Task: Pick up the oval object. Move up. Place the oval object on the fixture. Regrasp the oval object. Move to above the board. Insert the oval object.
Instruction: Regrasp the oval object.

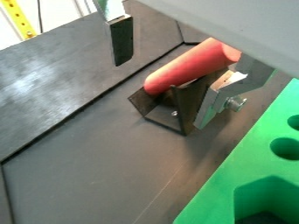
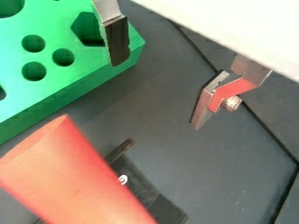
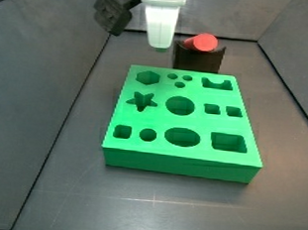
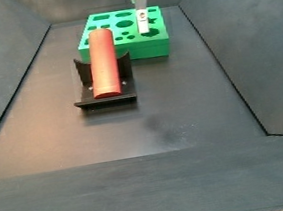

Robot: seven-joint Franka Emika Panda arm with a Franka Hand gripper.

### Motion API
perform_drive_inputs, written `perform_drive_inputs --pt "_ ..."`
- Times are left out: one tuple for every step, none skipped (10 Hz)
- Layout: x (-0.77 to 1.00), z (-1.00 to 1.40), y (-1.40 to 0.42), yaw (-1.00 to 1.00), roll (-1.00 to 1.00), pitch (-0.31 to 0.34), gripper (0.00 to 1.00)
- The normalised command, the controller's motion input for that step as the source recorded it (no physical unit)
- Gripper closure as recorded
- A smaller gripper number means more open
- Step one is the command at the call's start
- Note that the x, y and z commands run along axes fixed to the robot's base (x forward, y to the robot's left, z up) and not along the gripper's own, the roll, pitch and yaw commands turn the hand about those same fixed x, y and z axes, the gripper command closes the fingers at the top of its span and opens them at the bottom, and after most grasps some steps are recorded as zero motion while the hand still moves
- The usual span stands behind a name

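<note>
With my gripper (image 1: 176, 74) hanging open and empty off to one side of the peg (image 4: 102, 61), which lies on the fixture (image 4: 103, 91) beside the board (image 3: 183, 124), I judge the regrasp needs my fingers (image 2: 115, 39) lowered squarely astride it before closing.

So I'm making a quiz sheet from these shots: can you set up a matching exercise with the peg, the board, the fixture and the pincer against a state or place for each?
Column 1:
1. peg
2. board
3. fixture
4. pincer

Column 2:
A. open, holding nothing, above the board's far end
B. lies flat on the floor, holes all empty
C. rests on the fixture
D. carries the peg, beside the board

Pairs: 1-C, 2-B, 3-D, 4-A
</note>
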Motion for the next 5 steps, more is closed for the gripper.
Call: perform_drive_inputs --pt "1.0 -0.02 -0.01 0.03 0.03 0.233 0.0" --pt "1.0 -0.01 -0.01 0.05 0.03 0.217 0.0" --pt "1.0 -0.01 -0.02 0.06 0.03 0.213 0.0" --pt "1.0 -0.01 -0.02 0.06 0.02 0.197 0.0" --pt "1.0 -0.01 -0.02 0.06 0.02 0.181 0.0"
